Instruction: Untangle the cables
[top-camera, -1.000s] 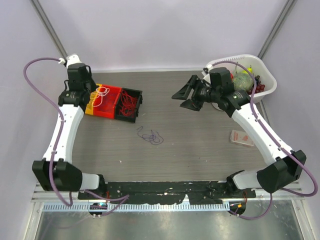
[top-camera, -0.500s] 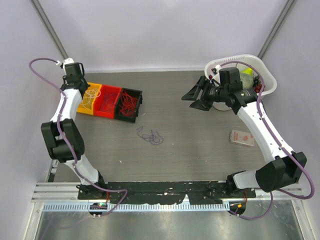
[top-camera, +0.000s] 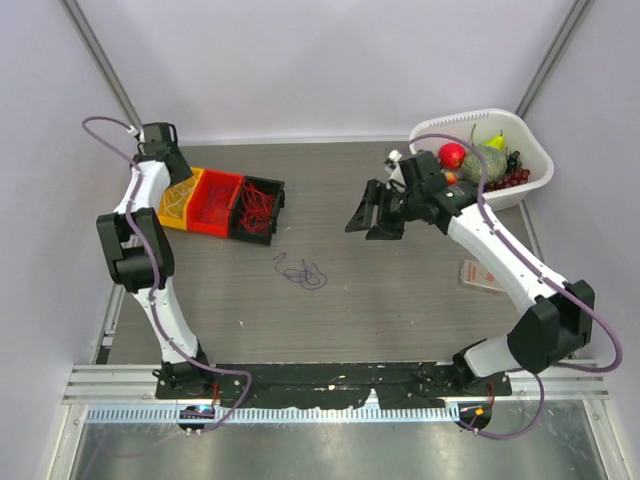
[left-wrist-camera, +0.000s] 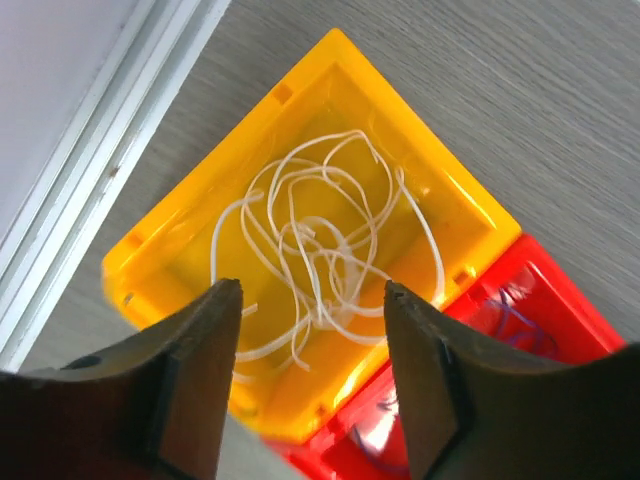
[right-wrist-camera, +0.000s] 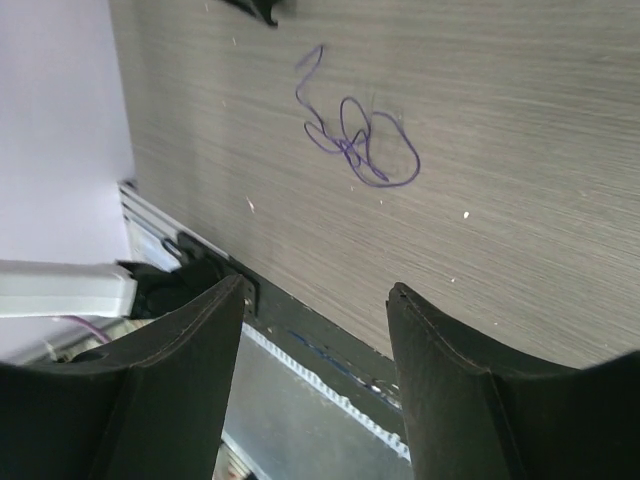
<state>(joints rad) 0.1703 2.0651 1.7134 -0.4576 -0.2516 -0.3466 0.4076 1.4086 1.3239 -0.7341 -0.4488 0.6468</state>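
Up in the upper left of the overhead view, the left gripper (left-wrist-camera: 312, 292) hangs over the yellow bin (left-wrist-camera: 425, 135). The wrist camera gives the clear look: both dark fingers are spread apart with nothing between them, tips above the bin's near side. Inside that bin lie the white cables (left-wrist-camera: 320, 245), a loose heap of pale loops on the bin floor. Right beside it, touching, sits the red bin (top-camera: 215, 195). In the lower right of the left wrist picture a few thin bluish strands (left-wrist-camera: 510, 310) show on its floor. Next along the row, the black bin (top-camera: 280, 195) holds the red cables (top-camera: 257, 205), a bundle of thin red wire filling most of it.

Over to the centre of the overhead view: the right gripper (top-camera: 373, 222) hovers above the table (top-camera: 420, 300), jaws wide apart and empty. Its wrist camera looks down past the fingers at the purple cable (right-wrist-camera: 355, 145), one thin strand in a few overlapping loops. It lies flat on the wood grain on its own, below and right of the black bin in the overhead view, well apart from both grippers.

In the upper right corner a white basket (top-camera: 538, 178) carries fruit, and a small red-and-white packet (top-camera: 485, 275) lies on the table toward the right edge.
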